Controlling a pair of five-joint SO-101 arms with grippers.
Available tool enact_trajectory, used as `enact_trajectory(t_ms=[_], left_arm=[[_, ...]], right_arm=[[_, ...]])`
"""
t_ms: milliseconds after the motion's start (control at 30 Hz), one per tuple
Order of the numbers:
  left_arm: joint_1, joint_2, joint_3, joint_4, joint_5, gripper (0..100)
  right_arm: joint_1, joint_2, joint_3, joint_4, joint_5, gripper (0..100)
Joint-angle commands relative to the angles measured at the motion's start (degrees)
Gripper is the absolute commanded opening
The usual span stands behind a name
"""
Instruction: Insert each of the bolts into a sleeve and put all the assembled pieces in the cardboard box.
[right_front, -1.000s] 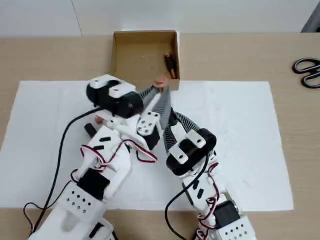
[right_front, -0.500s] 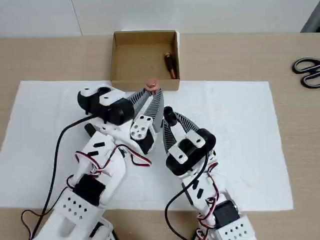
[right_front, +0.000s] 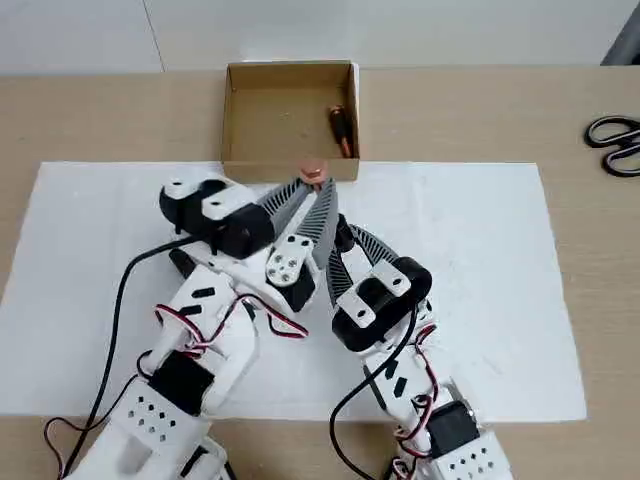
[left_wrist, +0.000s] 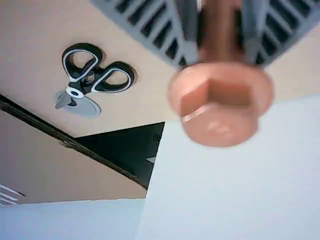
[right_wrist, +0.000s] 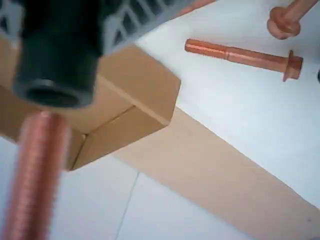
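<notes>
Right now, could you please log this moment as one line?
left claw: shut on bolt | right claw: shut on sleeve | bolt tip at sleeve mouth | cardboard box: one assembled piece

The bolt (left_wrist: 220, 100) is dull-sheened coppery metal, the sleeve (right_wrist: 55, 60) matt black plastic, the cardboard box (right_front: 232, 120) matt brown card, on smooth white paper (right_front: 470, 260).

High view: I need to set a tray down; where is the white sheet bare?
Bare: the right half of the white sheet, between the right arm and its right edge, and a strip left of the left arm. Crowded: the middle, where the left claw with the bolt and the right claw with the sleeve meet before the cardboard box.
</notes>
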Motion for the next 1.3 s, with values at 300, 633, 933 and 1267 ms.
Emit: enact_trajectory(t_ms=[300,633,933,1267], left_arm=[[0.53,-1.23,0.31,-1.85,0.09,1],[0.35,-1.23,4.26,-1.58,0.0,1],[0.18,-0.18,4.26,-5.01,0.0,1],[0.26,5.27,3.91,-8.62,-4.04,1]], right_arm=[[0.04,-0.66,0.18,-1.36,0.0,0.4],[0.04,-0.75,-2.2,-1.45,-0.09,0.4],[-0.04,-0.75,-4.4,-1.36,-0.09,0.4],[-1.71,-0.75,-4.57,-1.36,-0.09,0.4]])
